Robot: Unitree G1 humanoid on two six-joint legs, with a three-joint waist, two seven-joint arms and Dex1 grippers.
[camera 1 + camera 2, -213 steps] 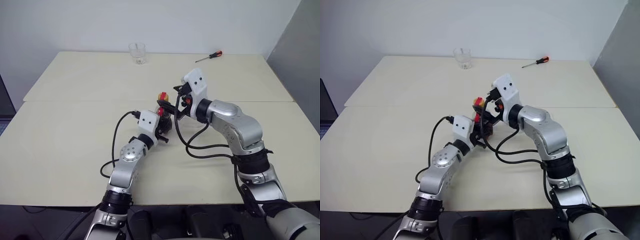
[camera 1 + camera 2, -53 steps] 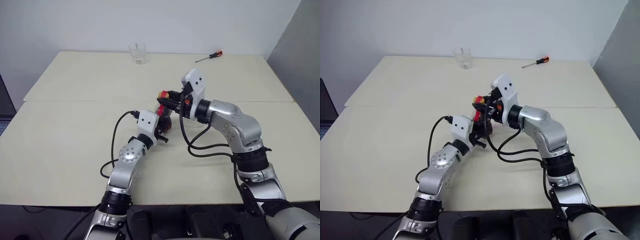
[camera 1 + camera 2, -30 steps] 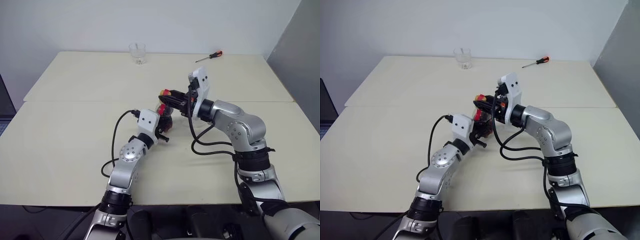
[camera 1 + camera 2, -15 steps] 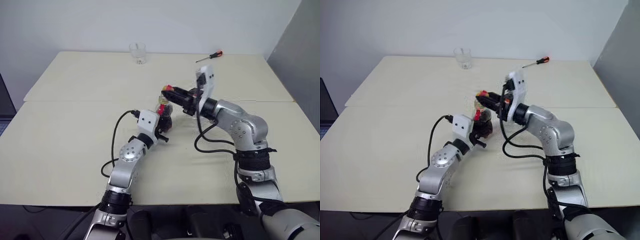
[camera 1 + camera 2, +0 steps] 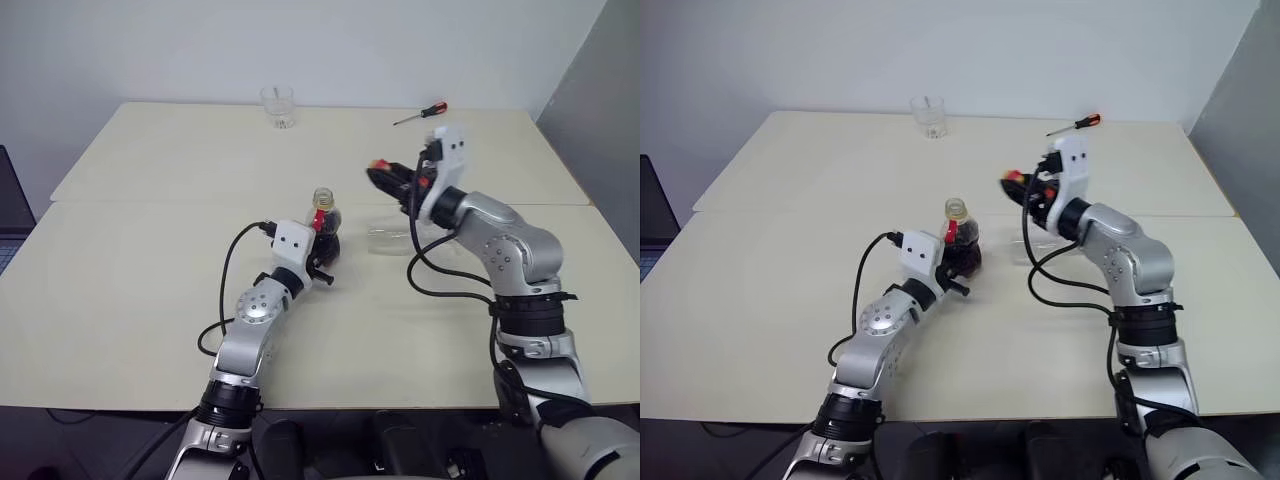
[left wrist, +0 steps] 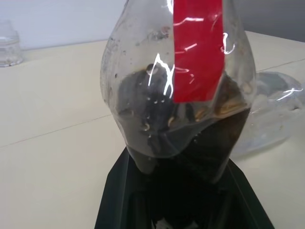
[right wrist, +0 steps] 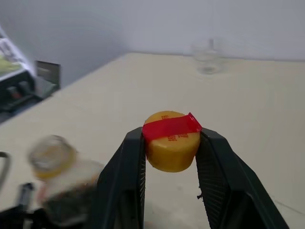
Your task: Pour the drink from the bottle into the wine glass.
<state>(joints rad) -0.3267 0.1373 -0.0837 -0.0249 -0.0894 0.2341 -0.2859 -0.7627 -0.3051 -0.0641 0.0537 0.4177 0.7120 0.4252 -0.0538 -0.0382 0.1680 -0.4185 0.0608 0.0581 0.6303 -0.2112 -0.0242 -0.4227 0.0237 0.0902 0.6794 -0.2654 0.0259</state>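
— On the wide cream bench (image 5: 150,270), what do we see?
— Our left fingers (image 6: 143,200) clamp the squat clear plastic bottle (image 5: 324,228) of dark drink (image 6: 200,143), upright, uncapped.
— And smaller?
— A clear stemmed wine glass (image 5: 392,240) lies just beside it; our right fingers (image 7: 131,176) pinch the yellow cap (image 7: 172,147), raised.

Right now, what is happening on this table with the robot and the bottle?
The robot is getting a drink ready to pour. Its left gripper holds the bottle of dark drink upright on the table, and the bottle is already open. The right gripper holds the yellow cap in the air, off to the right of the bottle. A wine glass lies on its side just right of the bottle, so nothing has been poured yet. A tumbler and a screwdriver sit at the far edge.
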